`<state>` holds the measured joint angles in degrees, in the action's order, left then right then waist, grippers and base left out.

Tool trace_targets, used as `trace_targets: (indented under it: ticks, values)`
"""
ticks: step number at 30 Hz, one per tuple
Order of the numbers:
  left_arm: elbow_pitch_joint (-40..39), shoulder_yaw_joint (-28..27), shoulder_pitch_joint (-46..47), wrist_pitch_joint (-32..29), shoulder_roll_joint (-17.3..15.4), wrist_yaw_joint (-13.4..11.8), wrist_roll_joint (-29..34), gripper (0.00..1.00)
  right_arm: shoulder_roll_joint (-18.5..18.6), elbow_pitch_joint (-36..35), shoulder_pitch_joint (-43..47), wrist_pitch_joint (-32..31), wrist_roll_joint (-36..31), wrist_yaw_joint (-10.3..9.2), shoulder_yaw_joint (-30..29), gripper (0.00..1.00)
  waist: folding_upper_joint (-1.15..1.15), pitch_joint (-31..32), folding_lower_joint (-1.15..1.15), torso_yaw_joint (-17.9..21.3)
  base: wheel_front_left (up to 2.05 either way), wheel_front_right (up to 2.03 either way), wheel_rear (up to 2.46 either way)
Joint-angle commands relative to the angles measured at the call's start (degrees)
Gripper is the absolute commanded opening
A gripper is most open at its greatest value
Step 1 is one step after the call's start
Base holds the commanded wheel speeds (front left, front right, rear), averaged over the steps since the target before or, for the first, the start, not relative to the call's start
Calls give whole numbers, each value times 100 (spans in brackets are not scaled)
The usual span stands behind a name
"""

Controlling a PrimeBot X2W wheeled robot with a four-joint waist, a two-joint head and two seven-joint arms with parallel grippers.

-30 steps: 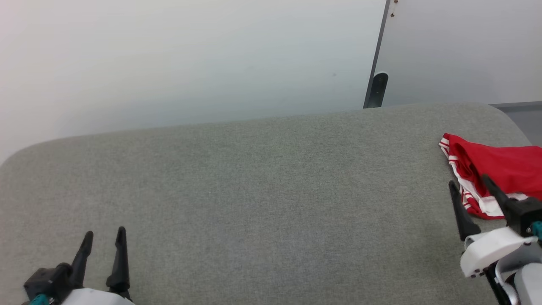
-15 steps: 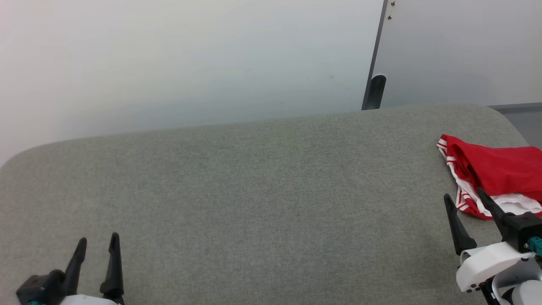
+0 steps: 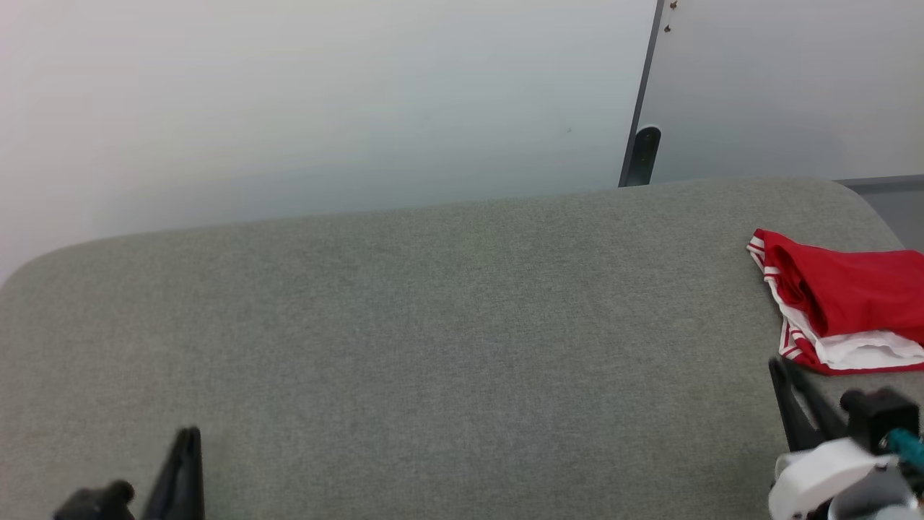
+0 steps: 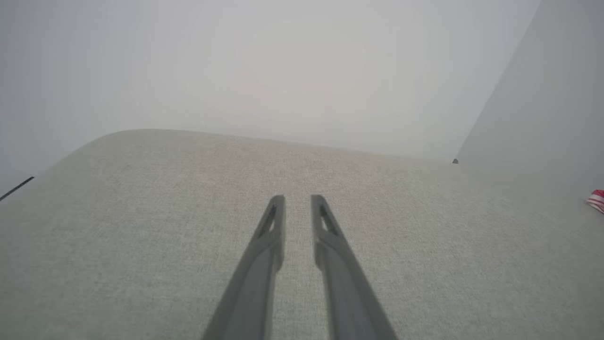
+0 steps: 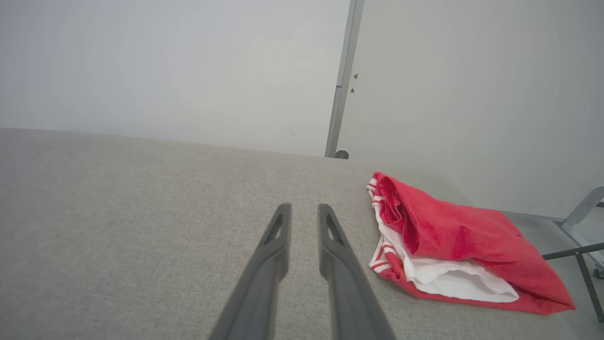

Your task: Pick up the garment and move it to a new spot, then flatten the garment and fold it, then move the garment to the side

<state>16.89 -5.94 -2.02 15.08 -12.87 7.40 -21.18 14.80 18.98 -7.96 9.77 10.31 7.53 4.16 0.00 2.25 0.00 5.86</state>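
The garment [image 3: 844, 303] is a red shirt with white and red-and-white striped trim, lying folded at the far right edge of the grey fabric surface [image 3: 433, 325]. In the right wrist view the garment [image 5: 453, 236] lies just right of my right gripper [image 5: 304, 206], apart from it. That right gripper [image 3: 783, 365] sits just below the garment's near edge, its jaws drawn almost together on nothing. At the lower left, my left gripper [image 3: 188, 433] is far from the garment, and in its wrist view the left gripper [image 4: 297, 198] is likewise nearly closed and empty. A red sliver of the garment [image 4: 597, 200] shows at that view's right edge.
Behind the padded surface stands a pale wall with a dark vertical post [image 3: 642, 155]. Past the surface's right end are grey floor and a metal frame leg [image 5: 580, 236]. Bare fabric stretches between the two grippers.
Both grippers closed from wide open to a slim gap and dropped toward the bottom of the head view. The right gripper drew back from the garment's edge, which lies still.
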Motion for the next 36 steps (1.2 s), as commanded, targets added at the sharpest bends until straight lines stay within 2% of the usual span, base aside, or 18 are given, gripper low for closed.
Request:
trace_targets:
  ticks: [1,3,19,36]
  values:
    - [21,5,-10,-4,17,-1,-9,0,-13,21,20,-5,10,0,0,0,0,0,0,0,0,0,0]
    - [122,25,-80,-5,104,-1,-13,0,-79,129,142,-28,16,0,8,0,0,-1,0,-1,0,0,0]
    - [31,-2,126,-463,286,1,-1504,0,-311,-8,134,-372,1737,-1,-230,0,0,-32,0,-76,0,0,0]
    - [-55,-15,300,-856,450,4,-2819,0,-517,-134,133,-664,3248,-2,-426,0,0,-64,0,-156,0,0,0]
